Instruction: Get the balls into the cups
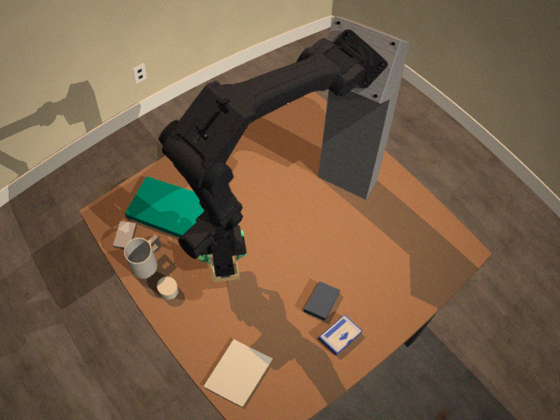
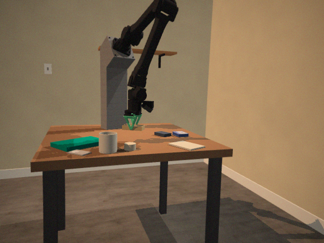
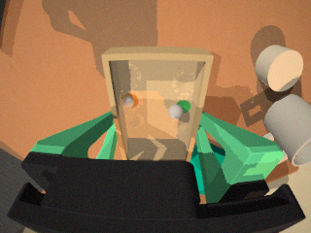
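Wooden puzzle (image 3: 157, 100) clamped between the gripper (image 3: 157, 149) fingers.
Mug (image 3: 292, 128) and small cylinder (image 3: 279, 68) stand nearby to one side; its long axis points away from the wrist.

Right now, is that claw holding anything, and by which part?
Yes: the gripper is shut on the wooden puzzle, its green fingers pressing the two long sides near their middle.

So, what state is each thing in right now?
Gripper: jaws shut on the wooden puzzle.
Wooden puzzle: gripped by its sides, low over the table.
Small ball: at the orange cup.
Large ball: beside the green cup, not clearly in.
Mug: upright.
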Available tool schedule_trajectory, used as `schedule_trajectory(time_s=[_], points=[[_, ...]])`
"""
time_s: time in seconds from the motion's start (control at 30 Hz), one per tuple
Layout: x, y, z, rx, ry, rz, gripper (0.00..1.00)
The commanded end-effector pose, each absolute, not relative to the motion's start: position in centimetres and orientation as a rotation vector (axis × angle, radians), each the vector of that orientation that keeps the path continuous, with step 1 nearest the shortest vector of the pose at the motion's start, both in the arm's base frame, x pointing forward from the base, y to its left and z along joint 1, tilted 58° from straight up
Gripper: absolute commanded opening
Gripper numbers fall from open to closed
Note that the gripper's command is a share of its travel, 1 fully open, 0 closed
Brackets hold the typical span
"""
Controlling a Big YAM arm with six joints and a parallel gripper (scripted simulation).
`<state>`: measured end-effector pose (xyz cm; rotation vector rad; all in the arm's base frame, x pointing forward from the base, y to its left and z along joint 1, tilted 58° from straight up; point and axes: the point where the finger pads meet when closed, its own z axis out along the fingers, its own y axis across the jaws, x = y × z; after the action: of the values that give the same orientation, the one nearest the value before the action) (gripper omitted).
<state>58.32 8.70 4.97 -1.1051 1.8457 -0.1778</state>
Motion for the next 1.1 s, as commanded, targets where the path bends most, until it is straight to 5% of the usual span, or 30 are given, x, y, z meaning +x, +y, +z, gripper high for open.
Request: schedule_trajectory(time_s=[0.0,1.07], points=[[58.0,9.4,5.1,-1.108,1.846,-0.167,0.68],[58.7,8.4,5.9,-1.092,1.822,-0.192,0.68]])
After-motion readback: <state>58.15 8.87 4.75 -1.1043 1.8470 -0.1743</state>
